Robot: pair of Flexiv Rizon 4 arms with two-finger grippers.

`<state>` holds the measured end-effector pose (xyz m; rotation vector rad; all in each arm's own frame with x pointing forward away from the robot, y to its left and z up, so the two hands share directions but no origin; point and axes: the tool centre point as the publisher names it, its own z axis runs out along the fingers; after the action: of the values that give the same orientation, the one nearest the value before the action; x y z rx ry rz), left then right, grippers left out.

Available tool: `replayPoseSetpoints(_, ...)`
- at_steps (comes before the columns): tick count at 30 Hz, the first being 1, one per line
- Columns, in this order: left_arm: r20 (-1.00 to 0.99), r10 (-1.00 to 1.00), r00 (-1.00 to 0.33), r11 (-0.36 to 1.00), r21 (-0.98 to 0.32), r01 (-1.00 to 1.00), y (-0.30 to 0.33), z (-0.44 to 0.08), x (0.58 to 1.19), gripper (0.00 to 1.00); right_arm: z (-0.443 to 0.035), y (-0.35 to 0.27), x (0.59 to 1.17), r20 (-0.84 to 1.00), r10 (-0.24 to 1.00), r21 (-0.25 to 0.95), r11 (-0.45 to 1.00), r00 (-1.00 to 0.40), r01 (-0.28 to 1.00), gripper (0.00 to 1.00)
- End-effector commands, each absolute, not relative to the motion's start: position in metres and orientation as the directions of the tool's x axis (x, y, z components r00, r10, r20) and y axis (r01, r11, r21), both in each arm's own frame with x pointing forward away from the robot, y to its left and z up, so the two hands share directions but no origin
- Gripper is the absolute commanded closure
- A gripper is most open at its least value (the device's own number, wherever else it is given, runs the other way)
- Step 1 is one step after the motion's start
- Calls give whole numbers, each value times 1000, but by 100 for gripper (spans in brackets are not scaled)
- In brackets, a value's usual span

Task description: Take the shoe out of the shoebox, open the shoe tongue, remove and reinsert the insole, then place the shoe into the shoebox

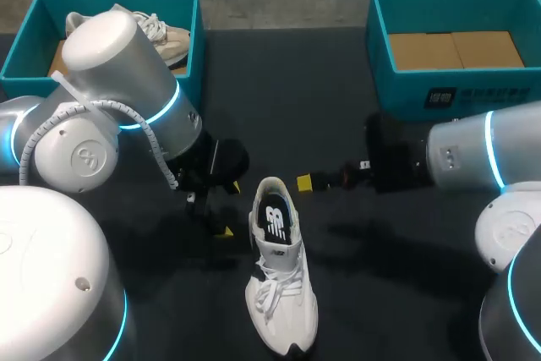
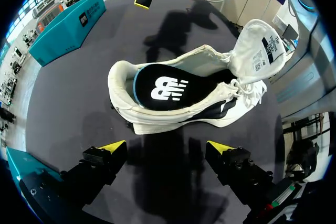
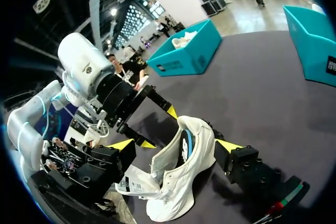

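A white shoe (image 1: 281,289) lies on the dark table near the front, heel toward the back. Its black insole (image 1: 276,221) sits inside. In the left wrist view the tongue (image 2: 257,45) is folded wide open and the insole (image 2: 163,87) shows fully. My left gripper (image 1: 210,213) hangs just left of the heel, open, its fingers (image 2: 113,146) apart with the shoe ahead of them. My right gripper (image 1: 308,182) is right of the heel, open and holding nothing. The shoe (image 3: 178,177) lies ahead of its spread fingers (image 3: 228,145), untouched.
A teal shoebox (image 1: 199,48) at the back left holds another pale shoe (image 1: 165,35). A second teal shoebox (image 1: 380,48) with a bare cardboard floor stands at the back right. Dark table surface lies between the boxes and around the shoe.
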<state>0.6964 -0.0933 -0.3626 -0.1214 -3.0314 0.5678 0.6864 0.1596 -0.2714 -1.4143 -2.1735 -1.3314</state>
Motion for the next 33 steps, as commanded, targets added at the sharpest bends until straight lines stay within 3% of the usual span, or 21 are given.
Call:
replayPoseSetpoints(1,39,87,-995,931,-359,67,-94,-363,696,0,-272,164,686,581,646,563,121,-496,818,0)
replayPoseSetpoints(22,-18,338,-941,845,-434,312,-22,-319,729,0,-256,189,698,454,734,446,303,-505,842,0)
replayPoseSetpoints(23,-26,354,-935,838,-434,330,-18,-317,730,0,-256,190,698,446,741,442,305,-502,843,5)
replayPoseSetpoints(24,-35,350,-936,842,-427,331,-14,-315,731,0,-256,191,698,437,751,434,305,-494,848,18)
replayPoseSetpoints(25,-44,358,-933,840,-420,342,-11,-312,733,0,-256,192,699,435,753,433,305,-493,848,44)
replayPoseSetpoints(27,-59,376,-925,832,-418,365,-3,-307,736,0,-257,196,698,423,761,428,309,-491,849,67)
replayPoseSetpoints(28,-64,380,-923,832,-413,371,1,-304,738,0,-257,197,698,418,766,423,311,-488,851,92)
replayPoseSetpoints(29,-71,397,-915,825,-409,390,5,-301,740,0,-258,198,698,415,768,421,313,-488,851,100)
replayPoseSetpoints(33,-87,411,-908,825,-388,411,18,-293,751,0,-261,206,697,387,793,395,318,-470,862,100)
